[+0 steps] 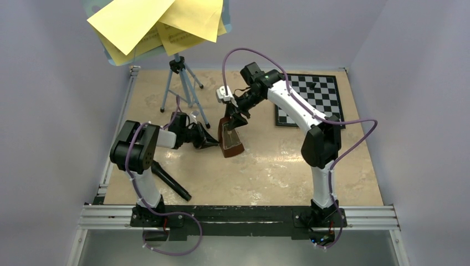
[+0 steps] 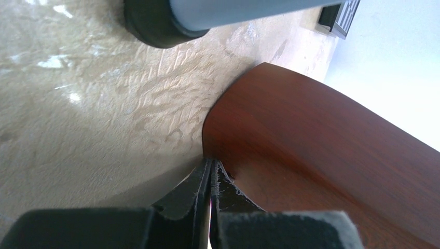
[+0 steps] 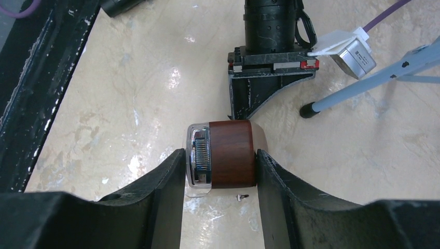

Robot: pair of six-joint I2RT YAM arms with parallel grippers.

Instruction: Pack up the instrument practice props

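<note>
While right gripper [image 3: 219,155] clamps metronome [image 3: 232,148] top, left gripper [image 2: 210,166] (fully closed) touches its side.

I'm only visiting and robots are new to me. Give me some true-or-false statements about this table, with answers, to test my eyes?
1. The right gripper has a finger on each side of the metronome. True.
2. The left gripper is wide open. False: its fingers are pressed together, next to the metronome.
3. The yellow sheets lie flat on the table. False: they sit high on the music stand.
4. The chessboard lies at the table's far right. True.
</note>
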